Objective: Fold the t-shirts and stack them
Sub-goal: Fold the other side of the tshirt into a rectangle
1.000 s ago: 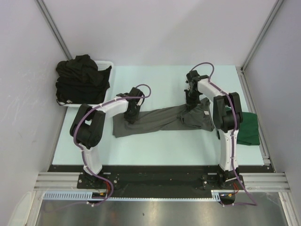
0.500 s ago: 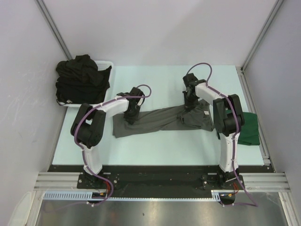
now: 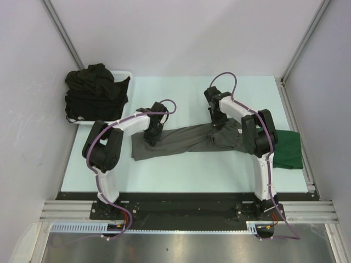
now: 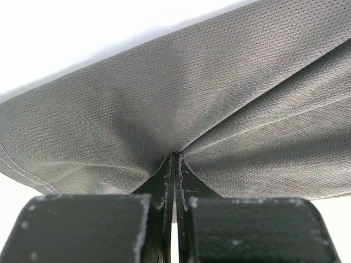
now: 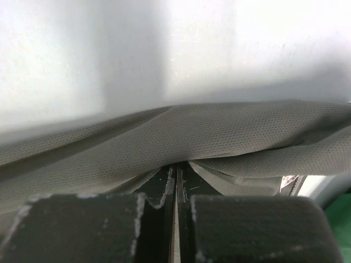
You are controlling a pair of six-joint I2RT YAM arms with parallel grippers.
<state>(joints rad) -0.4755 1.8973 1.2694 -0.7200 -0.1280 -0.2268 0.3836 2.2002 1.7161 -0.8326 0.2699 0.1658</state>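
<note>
Both claws pinch the grey shirt [image 3: 184, 139] on the table [image 3: 181, 164].
The grey shirt lies pulled long across the middle of the table. The left claw [image 3: 151, 136] is clenched on its left end. The right claw [image 3: 218, 123] is clenched on its right part, at the far edge. A green shirt [image 3: 289, 149] lies at the right edge. Black shirts [image 3: 94, 94] fill the basket [image 3: 125, 73] at the far left.

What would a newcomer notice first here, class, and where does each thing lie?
A grey t-shirt lies stretched across mid-table, with the left gripper and right gripper each shut on it near one end. At far left, black t-shirts heap over the white basket. A green t-shirt lies at the right edge.
</note>
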